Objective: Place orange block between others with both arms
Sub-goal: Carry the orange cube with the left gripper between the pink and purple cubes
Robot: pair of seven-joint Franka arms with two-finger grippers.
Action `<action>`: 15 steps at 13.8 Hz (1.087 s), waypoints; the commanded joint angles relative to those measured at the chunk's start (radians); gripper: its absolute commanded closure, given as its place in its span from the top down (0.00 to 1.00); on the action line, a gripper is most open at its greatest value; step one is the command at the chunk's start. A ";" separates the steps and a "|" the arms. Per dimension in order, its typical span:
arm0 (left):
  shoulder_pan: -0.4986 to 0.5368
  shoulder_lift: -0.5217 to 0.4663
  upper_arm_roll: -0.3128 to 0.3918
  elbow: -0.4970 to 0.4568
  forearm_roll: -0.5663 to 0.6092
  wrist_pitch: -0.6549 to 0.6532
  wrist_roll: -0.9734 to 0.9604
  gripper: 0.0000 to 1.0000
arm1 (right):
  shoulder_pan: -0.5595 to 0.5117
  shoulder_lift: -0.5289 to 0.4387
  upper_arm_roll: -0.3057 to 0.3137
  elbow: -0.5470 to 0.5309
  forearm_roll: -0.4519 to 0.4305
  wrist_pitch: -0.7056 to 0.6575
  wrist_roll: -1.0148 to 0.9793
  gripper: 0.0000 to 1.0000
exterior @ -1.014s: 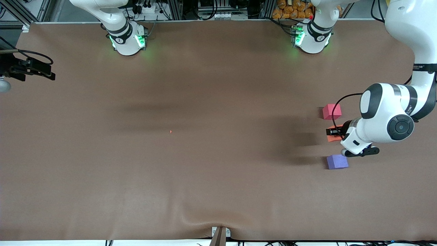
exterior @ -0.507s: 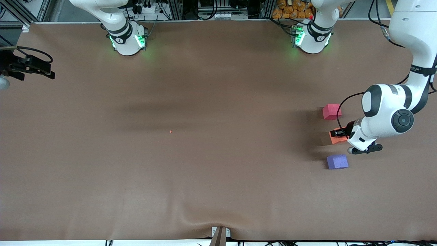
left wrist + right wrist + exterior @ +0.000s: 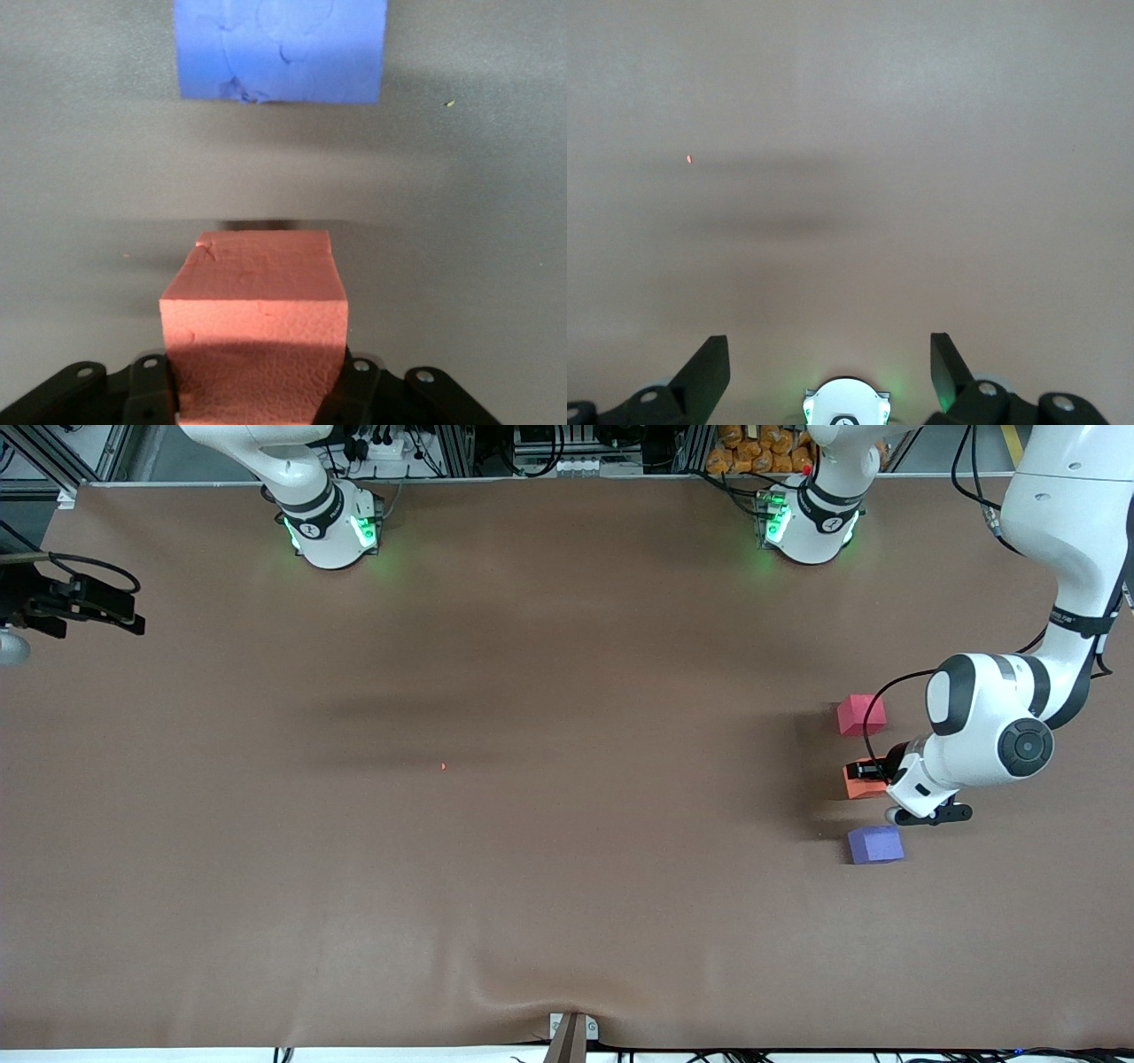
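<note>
Orange block (image 3: 858, 781) is in my left gripper (image 3: 873, 771), with my fingers (image 3: 359, 390) squeezed tight on its two sides. I hold it over the brown surface (image 3: 532, 824), in the gap between the red-pink cube (image 3: 859, 714) and the purple-blue cube (image 3: 875, 844), at the left arm's end. The purple-blue cube is nearer to the front camera than the red-pink one. I cannot tell if the block touches the surface. My right gripper (image 3: 829, 363) waits with fingers spread wide, holding nothing, over bare surface with a tiny orange speck (image 3: 688, 159) on it.
</note>
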 commanded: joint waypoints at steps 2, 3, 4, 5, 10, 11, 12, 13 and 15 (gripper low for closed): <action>0.012 0.022 -0.010 0.010 0.057 0.028 0.024 0.02 | 0.010 0.028 -0.007 0.043 -0.006 -0.015 -0.002 1.00; 0.013 0.026 -0.010 0.010 0.070 0.030 0.024 0.06 | 0.010 0.028 -0.007 0.043 -0.006 -0.015 -0.002 1.00; 0.012 0.026 -0.010 0.010 0.070 0.030 0.024 0.10 | 0.010 0.028 -0.009 0.043 -0.006 -0.015 -0.002 1.00; 0.012 0.028 -0.010 0.010 0.070 0.030 0.024 0.20 | 0.008 0.028 -0.010 0.046 -0.005 -0.015 -0.002 1.00; 0.010 0.014 -0.010 0.016 0.070 0.027 0.024 1.00 | 0.010 0.028 -0.013 0.093 -0.005 -0.073 -0.002 1.00; 0.007 0.011 -0.010 0.045 0.068 0.017 0.022 1.00 | 0.011 0.028 -0.012 0.101 -0.005 -0.079 -0.002 1.00; 0.007 -0.009 -0.013 0.066 0.070 -0.019 0.022 1.00 | 0.013 0.028 -0.010 0.103 -0.005 -0.087 -0.002 1.00; -0.001 -0.033 -0.012 0.101 0.070 -0.068 0.021 1.00 | 0.013 0.028 -0.010 0.107 -0.005 -0.090 -0.002 1.00; -0.004 -0.078 -0.022 0.208 0.071 -0.201 0.021 1.00 | 0.017 0.028 -0.010 0.113 -0.005 -0.091 -0.002 1.00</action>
